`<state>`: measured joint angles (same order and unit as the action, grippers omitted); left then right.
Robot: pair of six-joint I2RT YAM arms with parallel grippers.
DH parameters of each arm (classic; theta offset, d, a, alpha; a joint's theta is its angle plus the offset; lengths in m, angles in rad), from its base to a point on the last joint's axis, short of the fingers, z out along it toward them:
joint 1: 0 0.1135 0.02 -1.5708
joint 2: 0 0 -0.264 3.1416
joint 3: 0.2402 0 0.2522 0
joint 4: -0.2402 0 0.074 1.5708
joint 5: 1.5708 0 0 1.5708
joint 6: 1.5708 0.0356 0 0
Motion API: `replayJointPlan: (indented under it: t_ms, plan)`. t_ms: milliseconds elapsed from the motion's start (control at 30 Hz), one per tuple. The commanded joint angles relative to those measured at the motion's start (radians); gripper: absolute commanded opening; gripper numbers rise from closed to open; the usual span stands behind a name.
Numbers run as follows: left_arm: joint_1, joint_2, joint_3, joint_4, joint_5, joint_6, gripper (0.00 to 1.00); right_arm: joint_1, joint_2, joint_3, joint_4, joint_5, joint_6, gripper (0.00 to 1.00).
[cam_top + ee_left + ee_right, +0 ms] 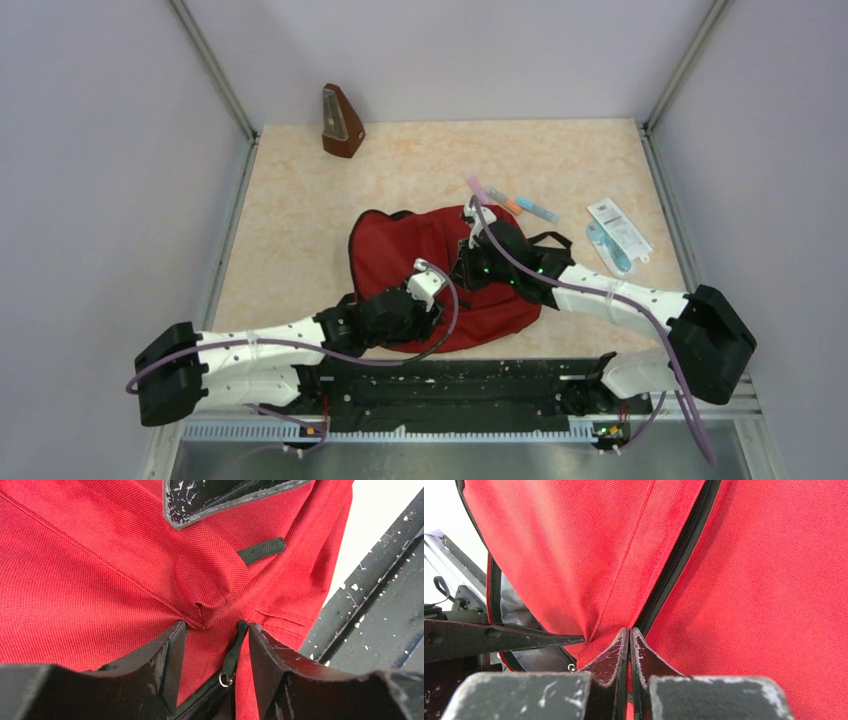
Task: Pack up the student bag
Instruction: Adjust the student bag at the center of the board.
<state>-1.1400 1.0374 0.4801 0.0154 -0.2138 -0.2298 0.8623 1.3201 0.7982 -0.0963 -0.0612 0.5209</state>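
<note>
The student bag (400,250), dark red with black zipper trim, lies flat in the middle of the table. My right gripper (470,262) is over its upper middle. In the right wrist view, that gripper (629,630) is shut on a pinch of the bag's red fabric (744,580) beside a black zipper line (679,555), and the cloth tents up to the fingertips. My left gripper (425,285) sits on the bag's near part. In the left wrist view, that gripper (216,630) stands open astride red cloth, with a black zipper pull strap (232,650) close to one finger (265,650).
Coloured pens (525,207) lie just beyond the bag on the right. A white and blue packet (618,232) lies further right. A brown wedge-shaped object (340,122) stands at the back left. A black rail (450,385) runs along the near edge, and walls enclose the table.
</note>
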Motion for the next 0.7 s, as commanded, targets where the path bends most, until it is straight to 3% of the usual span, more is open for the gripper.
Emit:
replayJointPlan:
  t_ms: [0,167,667]
  plan:
    - [-0.013,0.035,-0.003,0.109,-0.067,0.033,0.54,0.009,0.012,0.022,0.032,0.015,0.007,0.00]
    - [-0.046,0.095,0.010,0.116,-0.057,0.038,0.54,0.010,0.027,0.027,0.038,0.015,0.008,0.00]
    - [-0.144,0.128,0.015,0.121,-0.122,-0.002,0.42,0.009,0.047,0.024,0.033,0.037,0.019,0.00]
